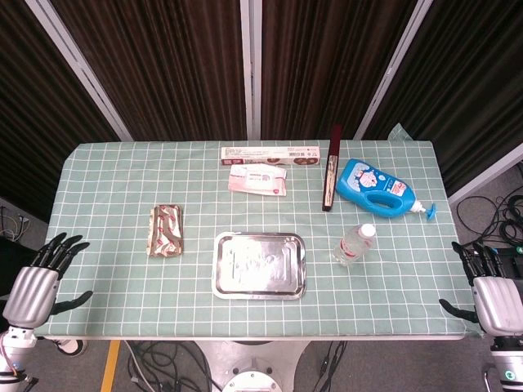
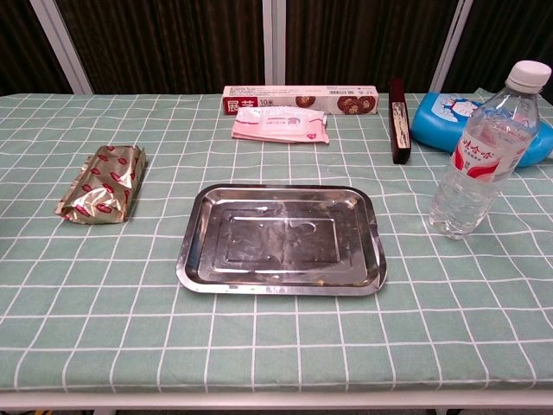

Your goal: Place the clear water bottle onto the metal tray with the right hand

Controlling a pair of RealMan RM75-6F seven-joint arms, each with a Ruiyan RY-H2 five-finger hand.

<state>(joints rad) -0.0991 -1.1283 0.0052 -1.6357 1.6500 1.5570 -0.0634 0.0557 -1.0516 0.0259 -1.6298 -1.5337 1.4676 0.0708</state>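
Observation:
The clear water bottle with a white cap and red-white label stands upright on the table, just right of the metal tray. The tray is bare and lies at the table's front middle. My right hand hangs open off the table's front right corner, well right of the bottle, holding nothing. Off the front left corner, my left hand is open with fingers spread. Neither hand shows in the chest view.
A gold snack packet lies left of the tray. At the back are a long biscuit box, a pink wipes pack, a dark slim box and a blue detergent bottle.

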